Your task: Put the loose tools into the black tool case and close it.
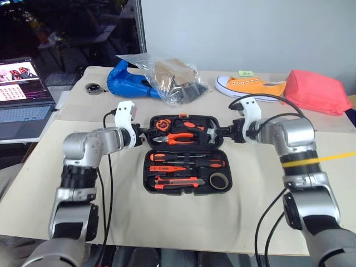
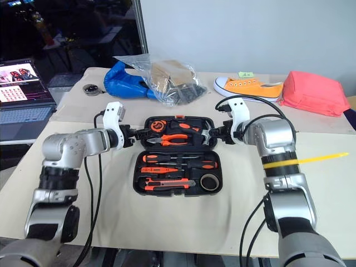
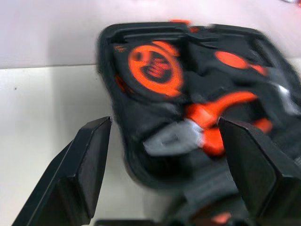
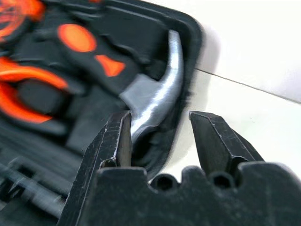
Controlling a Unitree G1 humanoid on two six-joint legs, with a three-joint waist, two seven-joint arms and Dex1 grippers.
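The black tool case [image 1: 147,178] lies open flat on the table's middle. Its near half holds two long screwdrivers [image 1: 186,157], a slim orange tester screwdriver [image 1: 167,168], a utility knife [image 1: 177,182] and a tape ring [image 1: 220,181]. Pliers [image 1: 178,136] and a hammer [image 4: 160,89] sit in the far half. My left gripper [image 1: 146,132] is open at the far half's left edge, its fingers [image 3: 89,160] set wide across that corner. My right gripper [image 1: 222,132] is open at the far half's right edge, with the rim between its fingers [image 4: 211,136].
A laptop [image 1: 22,100] stands at the left. Along the back lie a blue boxing glove, a clear plastic bag [image 1: 172,78], an orange shoe [image 1: 250,86] and a red pouch [image 1: 317,92]. A small round object [image 1: 93,88] sits at the back left.
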